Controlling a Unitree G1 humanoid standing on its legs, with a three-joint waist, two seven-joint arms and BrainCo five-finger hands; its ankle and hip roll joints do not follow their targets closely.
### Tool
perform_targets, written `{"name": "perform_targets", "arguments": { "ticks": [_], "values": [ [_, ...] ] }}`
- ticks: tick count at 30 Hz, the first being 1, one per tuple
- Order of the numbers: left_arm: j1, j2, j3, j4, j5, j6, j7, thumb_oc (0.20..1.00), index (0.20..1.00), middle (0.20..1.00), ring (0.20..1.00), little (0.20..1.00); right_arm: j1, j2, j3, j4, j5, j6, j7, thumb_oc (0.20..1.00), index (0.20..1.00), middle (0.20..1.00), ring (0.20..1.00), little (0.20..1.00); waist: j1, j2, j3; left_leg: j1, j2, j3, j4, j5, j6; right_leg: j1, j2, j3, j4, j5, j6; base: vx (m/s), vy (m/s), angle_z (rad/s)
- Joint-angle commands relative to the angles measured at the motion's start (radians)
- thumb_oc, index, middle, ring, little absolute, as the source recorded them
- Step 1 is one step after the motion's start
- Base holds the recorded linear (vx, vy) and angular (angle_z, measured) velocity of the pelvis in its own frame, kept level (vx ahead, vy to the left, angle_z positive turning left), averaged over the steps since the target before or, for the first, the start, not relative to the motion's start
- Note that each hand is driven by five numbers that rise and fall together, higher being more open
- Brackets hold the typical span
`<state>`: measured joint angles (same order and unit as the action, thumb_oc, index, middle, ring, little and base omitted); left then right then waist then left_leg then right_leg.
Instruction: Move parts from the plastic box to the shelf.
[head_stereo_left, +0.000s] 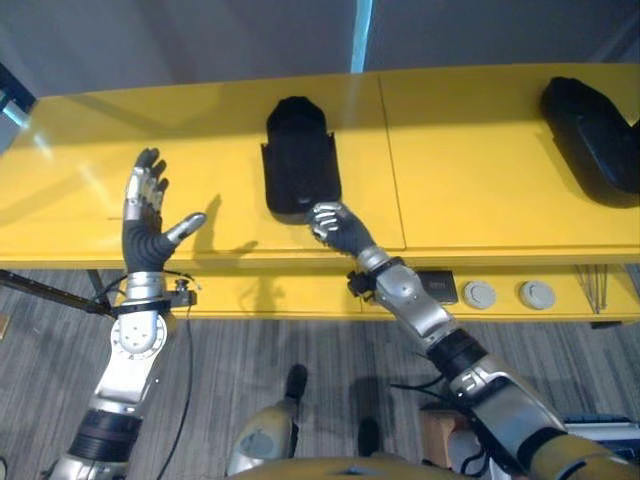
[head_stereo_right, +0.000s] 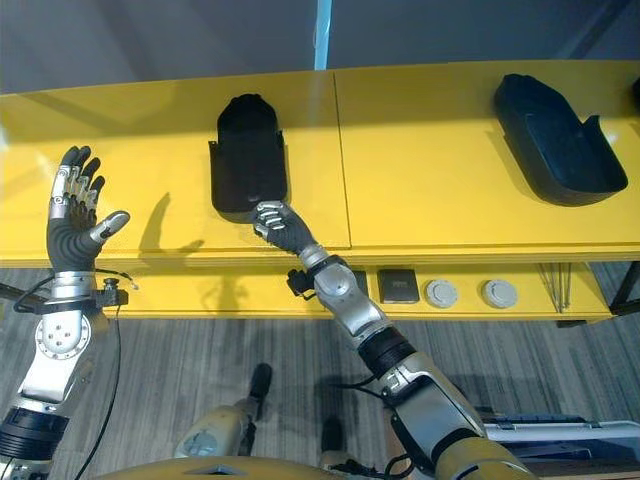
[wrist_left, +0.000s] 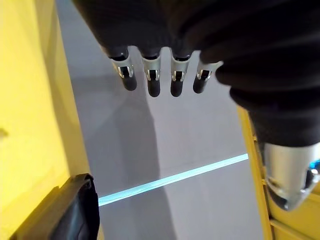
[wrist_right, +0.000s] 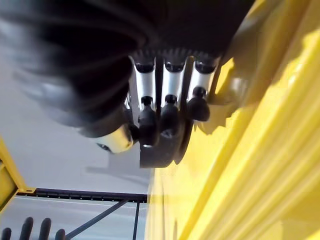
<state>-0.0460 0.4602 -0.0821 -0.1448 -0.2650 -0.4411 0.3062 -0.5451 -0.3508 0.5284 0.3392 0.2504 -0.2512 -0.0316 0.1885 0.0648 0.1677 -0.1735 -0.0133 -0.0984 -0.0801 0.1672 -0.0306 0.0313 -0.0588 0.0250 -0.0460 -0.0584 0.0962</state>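
Right hand (wrist_right: 165, 117) fist touches a black part (wrist_right: 162, 152) at the yellow shelf (wrist_right: 260, 165).

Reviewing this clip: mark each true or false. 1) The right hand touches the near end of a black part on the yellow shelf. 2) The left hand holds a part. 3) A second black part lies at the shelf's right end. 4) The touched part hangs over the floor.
1) True: the right hand's closed fist touches the near end of the black part on the yellow shelf.
2) False: the left hand is open and holds nothing, raised over the shelf's left end.
3) True: a second black part lies there.
4) False: it rests on the shelf top.
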Motion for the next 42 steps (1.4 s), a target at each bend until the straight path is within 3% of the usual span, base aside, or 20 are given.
{"name": "perform_targets", "arguments": {
  "ticks": [1, 15, 20, 21, 22, 23, 25, 29, 30, 35, 36, 37, 39, 42],
  "values": [
    [-0.053, 0.039, -0.018, -0.005, -0.024, -0.068, -0.019, 1.000, 1.000, 1.000, 1.000, 1.000, -0.080, 0.019, 0.000, 0.024, 0.036, -0.024, -0.003, 0.200, 0.200, 0.200, 0.200, 0.200, 0.027, -0.026, -0.038, 0.040, 0.091, 0.057, 0.078, -0.176, -0.081, -0.067, -0.067, 0.033, 0.102, -0.110, 0.068, 0.00, 0.000, 0.00],
    [-0.087, 0.014, -0.052, -0.005, -0.051, -0.060, -0.043, 1.000, 1.000, 1.000, 1.000, 1.000, -0.024, 0.045, 0.020, -0.108, 0.179, -0.042, 0.091, 0.200, 0.200, 0.200, 0.200, 0.200, 0.005, -0.032, -0.046, 0.056, 0.087, 0.088, 0.089, -0.197, -0.072, -0.068, -0.070, 0.054, 0.107, -0.104, 0.075, -0.01, 0.011, -0.03],
    [-0.105, 0.031, -0.070, -0.023, -0.025, -0.050, -0.050, 1.000, 1.000, 1.000, 1.000, 1.000, 0.056, 0.010, -0.057, -0.279, 0.282, -0.088, 0.105, 0.200, 0.200, 0.200, 0.200, 0.200, -0.031, -0.040, -0.051, 0.069, 0.089, 0.123, 0.099, -0.217, -0.063, -0.076, -0.072, 0.085, 0.112, -0.093, 0.090, -0.02, 0.078, -0.19],
    [-0.092, 0.054, -0.052, -0.038, -0.010, -0.042, -0.058, 1.000, 1.000, 1.000, 1.000, 1.000, 0.111, -0.009, -0.118, -0.360, 0.275, -0.113, 0.088, 0.702, 0.702, 0.702, 0.702, 0.702, -0.062, -0.045, -0.053, 0.075, 0.089, 0.142, 0.106, -0.230, -0.054, -0.084, -0.070, 0.112, 0.112, -0.082, 0.099, 0.00, 0.091, -0.42],
    [-0.090, 0.055, -0.053, -0.039, -0.010, -0.042, -0.058, 1.000, 1.000, 1.000, 1.000, 1.000, 0.116, -0.010, -0.119, -0.366, 0.274, -0.110, 0.087, 0.937, 0.937, 0.937, 0.937, 0.937, -0.057, -0.046, -0.054, 0.077, 0.089, 0.146, 0.106, -0.231, -0.053, -0.084, -0.070, 0.116, 0.112, -0.082, 0.099, 0.01, 0.110, -0.40],
    [-0.082, 0.064, -0.041, -0.046, -0.006, -0.039, -0.060, 1.000, 1.000, 1.000, 1.000, 1.000, 0.154, -0.027, -0.158, -0.409, 0.268, -0.121, 0.078, 1.000, 1.000, 1.000, 1.000, 1.000, -0.076, -0.051, -0.052, 0.086, 0.088, 0.161, 0.114, -0.244, -0.047, -0.085, -0.070, 0.135, 0.115, -0.081, 0.107, 0.02, 0.134, -0.52],
    [-0.064, 0.075, -0.012, -0.058, 0.010, -0.022, -0.067, 1.000, 1.000, 1.000, 1.000, 1.000, 0.282, -0.062, -0.264, -0.524, 0.235, -0.134, 0.068, 1.000, 1.000, 1.000, 1.000, 1.000, -0.132, -0.067, -0.054, 0.107, 0.092, 0.232, 0.128, -0.269, -0.036, -0.106, -0.063, 0.205, 0.113, -0.058, 0.131, 0.00, 0.143, -0.72],
    [-0.058, 0.077, 0.004, -0.057, 0.022, -0.010, -0.073, 1.000, 1.000, 1.000, 1.000, 1.000, 0.379, -0.081, -0.329, -0.584, 0.200, -0.138, 0.065, 1.000, 1.000, 1.000, 1.000, 1.000, -0.164, -0.078, -0.055, 0.115, 0.098, 0.289, 0.141, -0.281, -0.031, -0.132, -0.055, 0.262, 0.113, -0.037, 0.144, -0.02, 0.084, -0.82],
    [-0.063, 0.071, 0.007, -0.057, 0.037, -0.002, -0.076, 1.000, 1.000, 1.000, 1.000, 1.000, 0.447, -0.088, -0.371, -0.603, 0.170, -0.138, 0.072, 1.000, 1.000, 1.000, 1.000, 1.000, -0.210, -0.089, -0.046, 0.127, 0.102, 0.342, 0.158, -0.302, -0.028, -0.149, -0.046, 0.315, 0.111, -0.023, 0.163, -0.06, 0.166, -1.47],
    [-0.089, 0.060, -0.016, -0.041, 0.064, 0.022, -0.105, 1.000, 1.000, 1.000, 1.000, 1.000, 0.633, -0.091, -0.486, -0.616, 0.130, -0.117, 0.094, 1.000, 1.000, 1.000, 1.000, 1.000, -0.302, -0.105, -0.044, 0.158, 0.128, 0.484, 0.198, -0.342, -0.012, -0.194, 0.009, 0.462, 0.112, 0.016, 0.166, 0.00, 0.121, -1.28],
    [-0.098, 0.055, -0.026, -0.037, 0.064, 0.025, -0.109, 1.000, 1.000, 1.000, 1.000, 1.000, 0.658, -0.087, -0.505, -0.615, 0.127, -0.116, 0.095, 1.000, 1.000, 1.000, 1.000, 1.000, -0.313, -0.102, -0.050, 0.174, 0.125, 0.500, 0.197, -0.378, -0.005, -0.192, 0.010, 0.467, 0.109, 0.001, 0.166, 0.08, 0.119, -1.03],
    [-0.120, 0.048, -0.039, -0.036, 0.054, 0.029, -0.109, 1.000, 1.000, 1.000, 1.000, 1.000, 0.685, -0.084, -0.531, -0.610, 0.119, -0.118, 0.089, 1.000, 1.000, 1.000, 1.000, 1.000, -0.345, -0.104, -0.047, 0.180, 0.130, 0.521, 0.197, -0.377, -0.004, -0.206, 0.021, 0.477, 0.116, 0.005, 0.166, 0.07, 0.080, -1.08],
    [-0.151, 0.041, -0.063, -0.024, 0.054, 0.029, -0.113, 1.000, 1.000, 1.000, 1.000, 1.000, 0.698, -0.077, -0.543, -0.608, 0.118, -0.118, 0.086, 1.000, 1.000, 1.000, 1.000, 1.000, -0.367, -0.108, -0.042, 0.187, 0.136, 0.553, 0.209, -0.389, 0.000, -0.226, 0.040, 0.475, 0.129, 0.010, 0.166, -0.02, -0.039, -0.92],
    [-0.185, 0.040, -0.077, -0.036, 0.051, 0.028, -0.106, 1.000, 1.000, 1.000, 1.000, 1.000, 0.708, -0.065, -0.544, -0.601, 0.114, -0.120, 0.076, 1.000, 1.000, 1.000, 1.000, 1.000, -0.381, -0.106, -0.021, 0.212, 0.147, 0.617, 0.222, -0.409, 0.004, -0.263, 0.036, 0.365, 0.145, 0.028, 0.166, 0.00, -0.099, -0.52]
  ]
}}
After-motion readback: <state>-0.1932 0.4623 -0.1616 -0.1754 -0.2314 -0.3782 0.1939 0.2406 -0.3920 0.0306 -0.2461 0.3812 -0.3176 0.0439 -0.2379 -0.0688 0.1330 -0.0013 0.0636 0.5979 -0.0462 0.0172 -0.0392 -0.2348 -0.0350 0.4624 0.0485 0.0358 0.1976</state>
